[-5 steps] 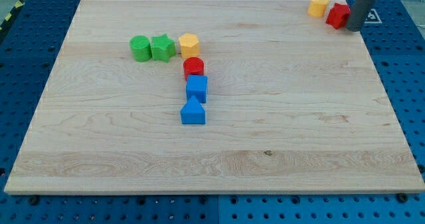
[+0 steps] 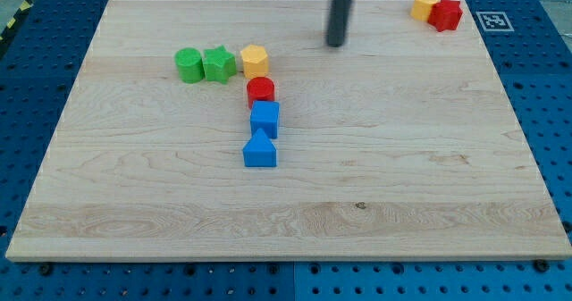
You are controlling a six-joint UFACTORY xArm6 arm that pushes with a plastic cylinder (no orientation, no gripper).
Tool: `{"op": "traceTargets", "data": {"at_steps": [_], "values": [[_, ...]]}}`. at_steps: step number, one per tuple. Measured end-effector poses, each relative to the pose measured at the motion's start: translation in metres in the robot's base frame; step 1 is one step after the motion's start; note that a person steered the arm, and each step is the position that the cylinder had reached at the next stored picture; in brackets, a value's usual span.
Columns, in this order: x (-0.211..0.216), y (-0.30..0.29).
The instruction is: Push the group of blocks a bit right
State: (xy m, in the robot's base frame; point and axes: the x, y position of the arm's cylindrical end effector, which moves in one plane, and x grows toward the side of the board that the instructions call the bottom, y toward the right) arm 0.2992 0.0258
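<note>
A group of blocks sits left of the board's middle. A green cylinder (image 2: 188,64), a green star (image 2: 218,64) and a yellow hexagon (image 2: 255,61) form a row. Below the hexagon run a red cylinder (image 2: 260,91), a blue cube (image 2: 264,120) and a blue house-shaped block (image 2: 260,149) in a column. My tip (image 2: 335,44) stands on the board to the right of the yellow hexagon and a little higher in the view, apart from every block.
A yellow block (image 2: 425,4) and a red block (image 2: 445,13) touch each other at the wooden board's (image 2: 402,158) top right corner. A marker tag (image 2: 493,20) lies just off the board beside them.
My tip has moved left from beside the red block at the top right corner to the board's upper middle. The red and yellow blocks there have shifted slightly left. The group is unmoved.
</note>
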Motion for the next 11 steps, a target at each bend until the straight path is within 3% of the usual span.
{"op": "traceTargets", "data": {"at_steps": [2,3,5,9,10,11], "values": [[0.0,-0.22],[0.027,-0.283],[0.038,-0.268],[0.054,-0.156],[0.054,-0.131],[0.028,-0.122]]}}
